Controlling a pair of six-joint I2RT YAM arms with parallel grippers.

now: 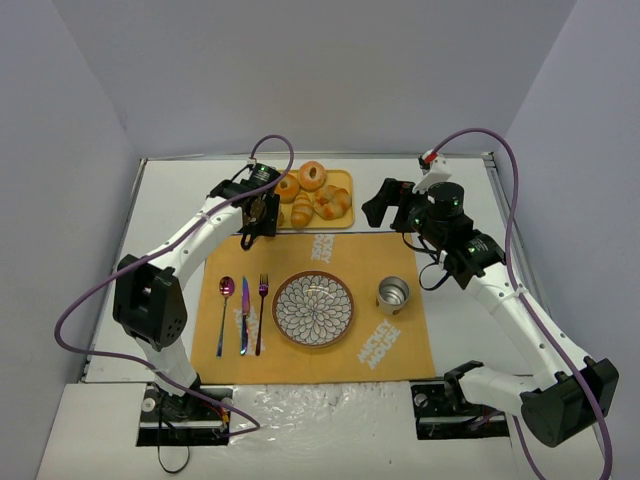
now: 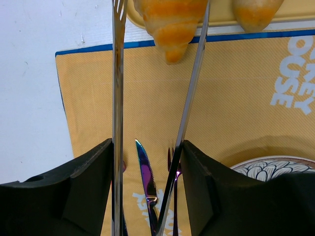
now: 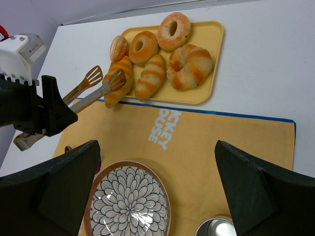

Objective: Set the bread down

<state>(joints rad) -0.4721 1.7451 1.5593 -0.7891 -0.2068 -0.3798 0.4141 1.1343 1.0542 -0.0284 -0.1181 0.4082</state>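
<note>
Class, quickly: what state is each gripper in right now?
Left gripper: jaws closed on silver metal tongs.
Right gripper: jaws open, holding nothing.

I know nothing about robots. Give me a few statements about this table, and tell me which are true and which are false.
1. The left gripper holds metal tongs. True.
2. The bread already lies on the plate. False: the plate is bare; the bread is at the yellow tray's edge, between the arms of the tongs.
3. The right gripper grips the cup. False: the right gripper is open and holds nothing; the cup stands on the placemat.
4. Two ring-shaped rolls sit on the tray. True.
</note>
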